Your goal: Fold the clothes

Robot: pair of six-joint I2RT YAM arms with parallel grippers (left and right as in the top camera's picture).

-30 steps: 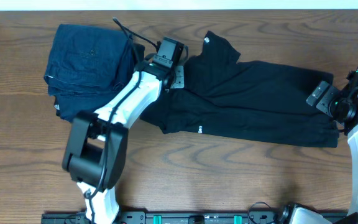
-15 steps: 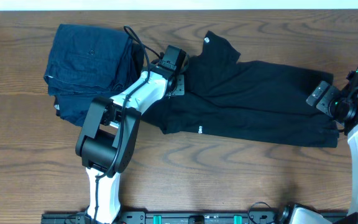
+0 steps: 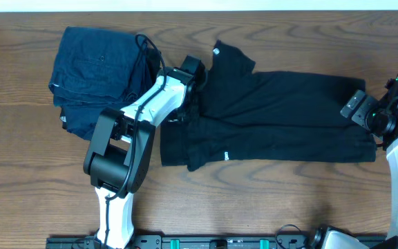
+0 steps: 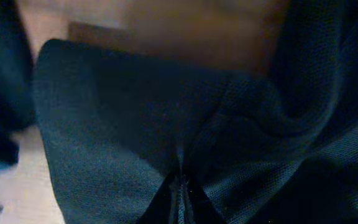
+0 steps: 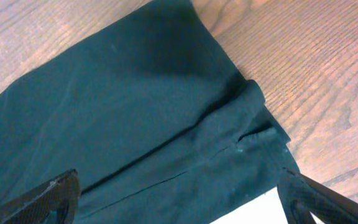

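Note:
The black T-shirt (image 3: 275,117) lies stretched across the table's middle, sleeve and neck end at the left, with a small white label mark (image 3: 225,155) near its lower left edge. My left gripper (image 3: 191,104) is shut on a pinch of the shirt's fabric at its left end; in the left wrist view the cloth (image 4: 166,124) bunches into the closed fingers (image 4: 180,193). My right gripper (image 3: 363,111) is open above the shirt's right end; its spread fingertips (image 5: 42,196) frame the fabric (image 5: 135,118) in the right wrist view.
A pile of dark blue folded garments (image 3: 99,66) sits at the back left, just beside my left arm. Bare wood table (image 3: 254,200) lies in front of the shirt and at the far right (image 5: 316,68).
My left gripper has pulled the shirt's left end down and leftward; the sleeve shifted left and the lower left edge bunched toward the front. The right arm has not moved.

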